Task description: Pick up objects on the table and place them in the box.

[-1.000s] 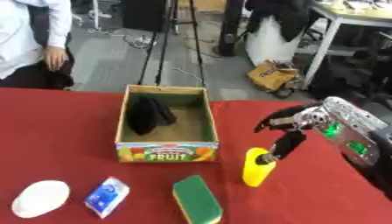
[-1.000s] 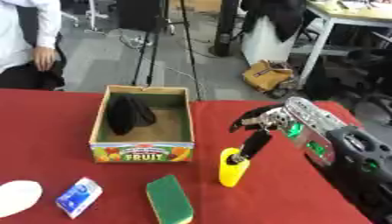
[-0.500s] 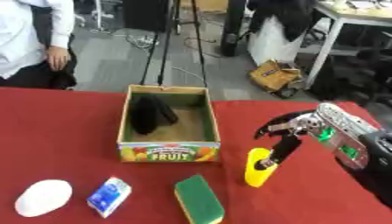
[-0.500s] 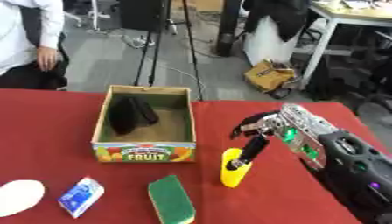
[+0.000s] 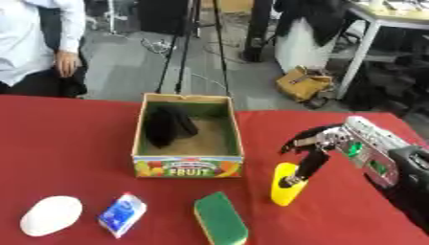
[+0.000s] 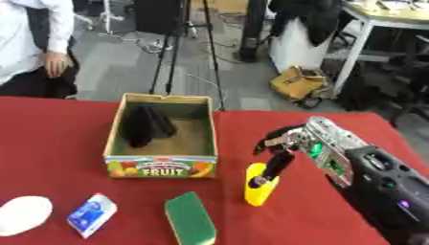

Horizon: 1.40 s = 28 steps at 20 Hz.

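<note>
A cardboard fruit box (image 5: pixel 188 165) stands on the red table with a black object (image 5: pixel 166 125) lying inside it. Right of the box stands an upright yellow object (image 5: pixel 286 184). My right hand (image 5: pixel 311 146) reaches in from the right; one finger points down onto the top of the yellow object while the others are spread and relaxed above it. Along the front lie a green sponge (image 5: pixel 220 219), a blue-and-white packet (image 5: pixel 122 214) and a white oval object (image 5: pixel 50 216). My left hand is out of sight.
The red table (image 5: pixel 67 139) runs across the whole view. Beyond its far edge are grey floor, a tripod, a tan bag (image 5: pixel 302 85) and a seated person at the upper left, who touches nothing.
My right hand has come lower and further forward over the yellow object. The camera has shifted a little. The box and the other items stay put.
</note>
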{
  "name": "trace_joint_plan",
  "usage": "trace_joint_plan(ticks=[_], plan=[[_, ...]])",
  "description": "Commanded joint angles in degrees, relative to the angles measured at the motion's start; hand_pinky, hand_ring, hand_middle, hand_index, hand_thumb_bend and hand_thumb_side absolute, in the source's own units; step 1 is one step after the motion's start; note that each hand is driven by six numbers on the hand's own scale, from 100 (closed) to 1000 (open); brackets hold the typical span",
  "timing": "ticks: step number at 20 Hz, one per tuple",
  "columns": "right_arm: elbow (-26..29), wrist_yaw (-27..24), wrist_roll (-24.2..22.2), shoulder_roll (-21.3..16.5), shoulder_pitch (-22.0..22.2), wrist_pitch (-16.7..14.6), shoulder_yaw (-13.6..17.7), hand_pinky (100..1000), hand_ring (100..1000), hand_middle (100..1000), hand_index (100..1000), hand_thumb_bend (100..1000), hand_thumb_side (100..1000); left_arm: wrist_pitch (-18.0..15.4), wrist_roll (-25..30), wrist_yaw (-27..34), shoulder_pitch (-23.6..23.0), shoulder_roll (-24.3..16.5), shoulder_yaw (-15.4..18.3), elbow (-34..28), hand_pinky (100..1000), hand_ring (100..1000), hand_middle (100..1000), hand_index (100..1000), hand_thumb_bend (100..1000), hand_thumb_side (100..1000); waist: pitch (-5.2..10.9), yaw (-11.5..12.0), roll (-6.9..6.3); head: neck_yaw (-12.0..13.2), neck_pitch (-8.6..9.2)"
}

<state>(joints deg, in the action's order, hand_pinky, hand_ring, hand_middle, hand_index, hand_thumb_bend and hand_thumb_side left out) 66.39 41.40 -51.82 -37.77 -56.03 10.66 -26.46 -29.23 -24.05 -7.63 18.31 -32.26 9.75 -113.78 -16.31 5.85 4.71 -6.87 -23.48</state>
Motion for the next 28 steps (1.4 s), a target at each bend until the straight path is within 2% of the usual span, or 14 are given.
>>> trace_joint_plan(ticks=[1,14,28], plan=[[-0.78,0.77,-0.15,-0.49,-1.37,-0.17,0.92,896,981,1000,1000,562,571,0.02,0.14,-0.03,0.64,-1.13,0.66,-0.81,936,954,807,864,100,1000,0.70,0.11,-0.36,-0.07,0.57],[-3.71,1.42,-0.15,0.55,-1.69,-1.23,1.00,900,983,1000,1000,561,577,-0.02,0.34,-0.19,0.68,-1.01,0.64,-0.81,937,954,807,863,100,1000,0.25,0.34,-0.52,-0.25,0.45],[-2.89,1.23,-0.15,0.21,-1.39,-1.33,0.51,905,989,1000,1000,556,597,0.17,0.52,-0.33,0.53,-1.13,0.73,-0.81,937,953,806,863,100,1000,0.42,-0.30,-0.62,0.00,0.36]])
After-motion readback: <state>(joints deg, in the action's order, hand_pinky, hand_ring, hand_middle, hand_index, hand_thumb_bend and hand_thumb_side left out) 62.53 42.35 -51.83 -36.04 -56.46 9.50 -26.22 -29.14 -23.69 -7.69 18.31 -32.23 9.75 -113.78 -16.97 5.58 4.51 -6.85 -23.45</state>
